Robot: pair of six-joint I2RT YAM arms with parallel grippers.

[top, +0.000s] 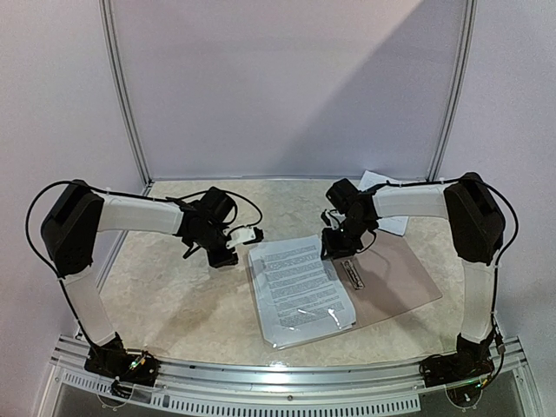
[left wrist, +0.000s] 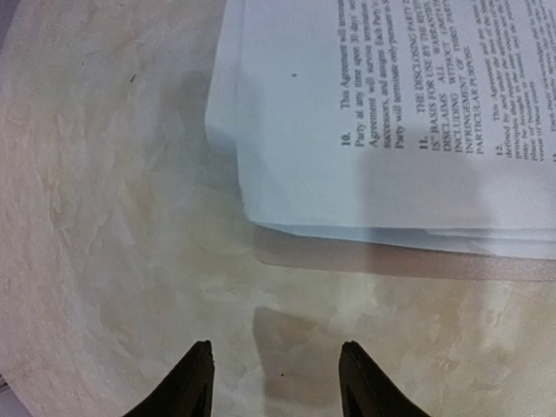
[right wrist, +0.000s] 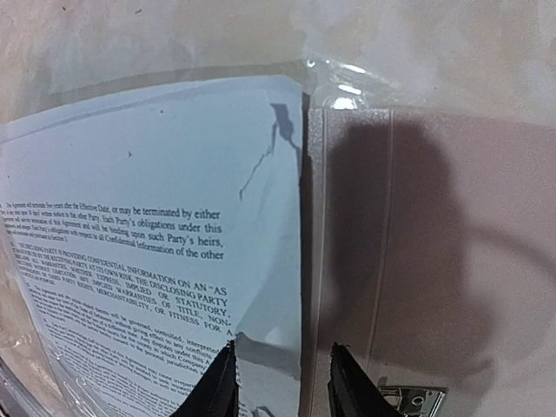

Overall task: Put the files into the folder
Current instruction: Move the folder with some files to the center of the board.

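Observation:
The folder lies open in the middle of the table, its tan-brown cover to the right and its clear plastic leaf to the left. A stack of printed files lies on the clear leaf. My left gripper is open and empty, low over bare table just off the stack's corner; the gripper is at the bottom of its wrist view. My right gripper is open over the folder's spine. In its wrist view the jaws straddle the curled right edge of the top sheet and the tan cover.
Another printed sheet lies at the back right, partly under the right arm. A metal clip sits on the tan cover near the spine, and also shows in the right wrist view. The beige table has walls behind and at both sides.

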